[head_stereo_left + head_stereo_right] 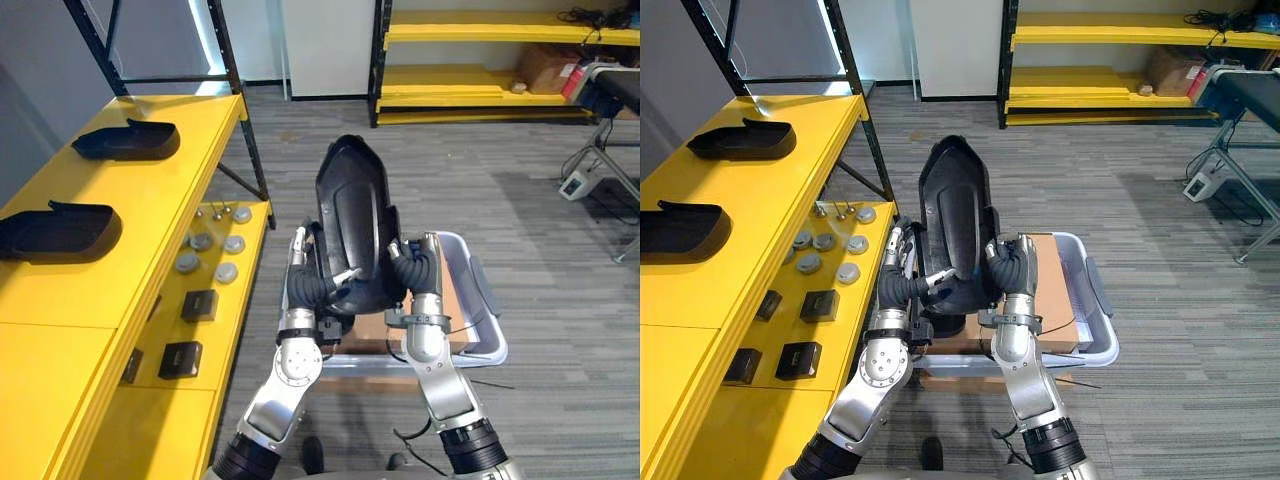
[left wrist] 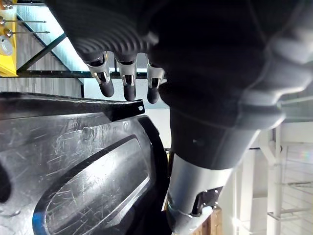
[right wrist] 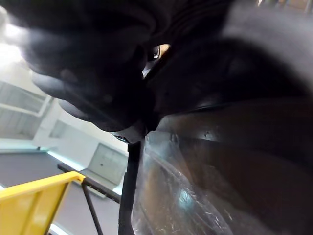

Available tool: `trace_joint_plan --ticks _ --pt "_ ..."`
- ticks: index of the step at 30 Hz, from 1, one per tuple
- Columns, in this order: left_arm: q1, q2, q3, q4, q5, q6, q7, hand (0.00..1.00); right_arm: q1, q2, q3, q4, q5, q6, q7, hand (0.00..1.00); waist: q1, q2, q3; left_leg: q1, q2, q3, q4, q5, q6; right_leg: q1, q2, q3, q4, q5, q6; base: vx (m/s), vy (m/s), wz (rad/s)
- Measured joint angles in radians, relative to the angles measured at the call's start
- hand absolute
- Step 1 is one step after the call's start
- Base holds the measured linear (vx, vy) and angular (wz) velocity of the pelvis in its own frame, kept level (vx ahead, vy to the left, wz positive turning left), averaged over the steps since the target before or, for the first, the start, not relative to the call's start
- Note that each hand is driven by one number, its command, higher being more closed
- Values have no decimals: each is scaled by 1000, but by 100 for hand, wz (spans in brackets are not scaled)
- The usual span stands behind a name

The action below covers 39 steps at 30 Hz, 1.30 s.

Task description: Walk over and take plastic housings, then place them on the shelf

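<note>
Yellow shelf (image 1: 150, 215) runs along the robot's left. Grey tote (image 1: 490, 335) sits on the floor straight ahead.

The plastic housing (image 1: 352, 215) in play is off any surface. It stands upright on end between both hands, over the tote's left end.

Two more housings are parked on the shelf's top deck: one (image 1: 127, 142) toward the far end, one (image 1: 60, 232) at the left edge, nearer.

Left hand (image 1: 303, 272) is on the lower left rim. Its fingers (image 2: 128, 83) are hooked over the edge, and what looks like its thumb (image 1: 345, 275) lies across the front face, so it's a pinch grip. Right hand (image 1: 412, 268) is pressed to the lower right rim; can't tell how its grip closes.

Handling, my read:
- Stiff moulded shell, light for its size.
- Glossy scuffed face, so probably slick under the fingertips.
- It's long and held low, so the top will want to lever over.
- Best hold is the rim on both sides, not the smooth face.
- Thin edges may flex, so squeeze moderately.
</note>
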Motion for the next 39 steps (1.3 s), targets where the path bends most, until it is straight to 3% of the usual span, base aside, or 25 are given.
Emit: trace_joint_plan --ticks 10,20,28,34,35,39 --pt "81 -10 100 -38 -3 -10 6 0 25 1 -70 0 0 3 -1 100 2 -5 -4 -2 -1 -12 0 0 0 8 0 -15 -5 0 0 3 -1 4" --pt "81 -10 93 -4 -4 5 -41 0 25 3 -70 -3 0 3 1 100 2 -7 -6 -2 -1 -12 0 0 0 7 1 -15 -7 0 0 0 0 0" --pt "71 -10 19 104 -24 45 -104 0 24 17 16 -50 22 -1 18 100 1 -20 -40 -6 0 -7 0 3 5 4 2 -12 -12 3 6 0 0 0" --pt "53 -9 14 156 -51 48 -99 0 24 19 41 -50 23 -2 20 100 1 -21 -42 -2 1 -3 0 3 4 4 3 -6 -9 3 5 0 0 -2" --pt "45 -8 14 166 -63 48 -97 100 24 18 46 -50 28 -2 19 100 1 -21 -42 -2 1 -2 0 1 1 4 3 -4 -9 1 1 0 0 -5" --pt "15 13 16 184 -123 48 -77 100 24 0 82 -50 31 -2 18 100 -1 -22 -50 0 3 6 0 -4 -5 0 4 7 -9 2 -2 -2 1 -7"
